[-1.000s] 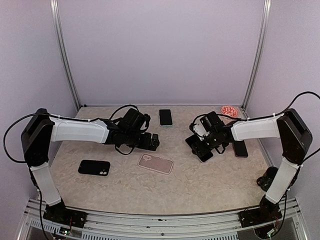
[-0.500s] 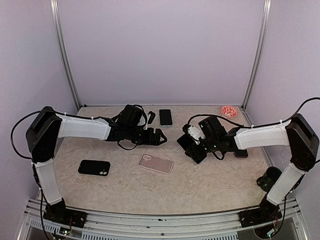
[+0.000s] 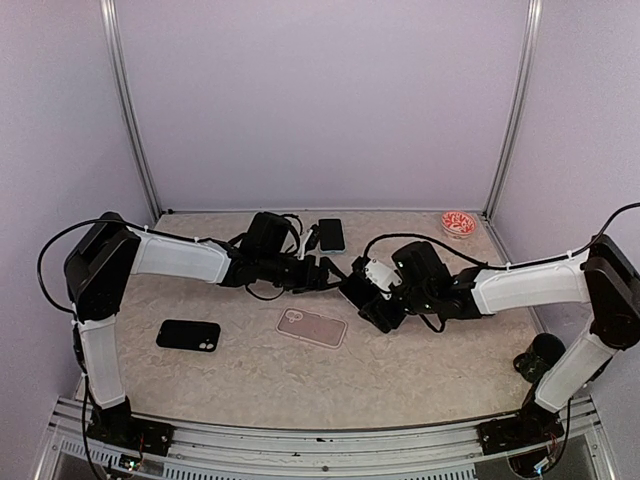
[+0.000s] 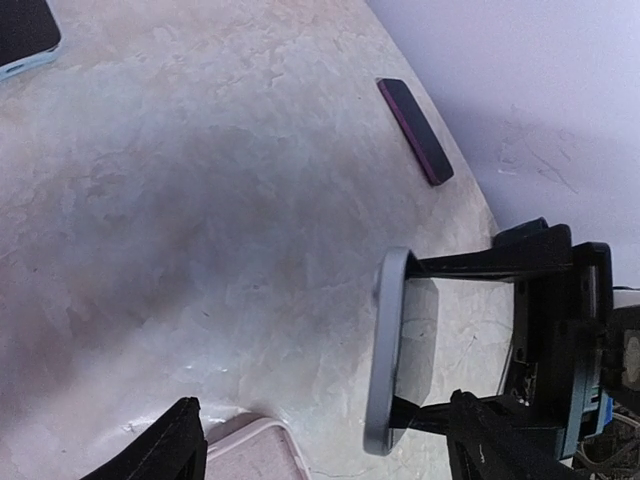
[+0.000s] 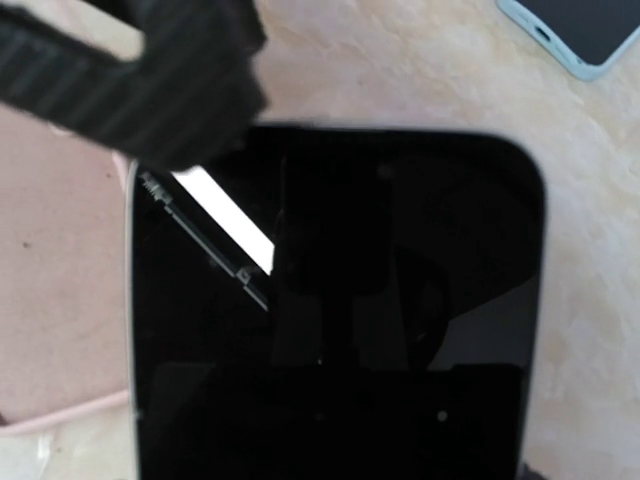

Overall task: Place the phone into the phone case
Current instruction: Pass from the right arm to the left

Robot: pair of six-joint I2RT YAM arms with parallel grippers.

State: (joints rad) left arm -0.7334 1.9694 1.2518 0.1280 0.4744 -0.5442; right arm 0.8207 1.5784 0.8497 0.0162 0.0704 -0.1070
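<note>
Both arms reach toward the middle of the mottled beige stone-look desk (image 3: 420,360), their white forearms stretched nearly level and the wrists almost meeting. The left arm runs from its raised shoulder on the left across to the right, ending in the left gripper (image 3: 327,272), whose black fingers (image 4: 165,450) stand wide apart with nothing clamped between them. The right arm runs from its shoulder on the right across to the left, with its wrist turned so that the right gripper (image 3: 368,300) is closed on the black-screened smartphone with a silver-grey rim (image 5: 340,320), pinching it across its width. The phone is off the desk, up on edge, just beside the left gripper's tips. In the left wrist view its grey rim faces the camera and sits in the gap between the spread left fingers, without clear contact on either. Below and slightly nearer lies the pale pink phone case (image 3: 312,327), flat on the desk with its open side up, close under the two grippers. A black phone-shaped slab with a camera cluster (image 3: 188,335) lies flat near the left arm, well apart from the case. A dark phone in a light blue cover (image 3: 331,235) rests at the far edge, a dark maroon phone (image 4: 415,130) lies flat to the right, and a small red-and-white round dish (image 3: 459,222) sits in the far right corner.
</note>
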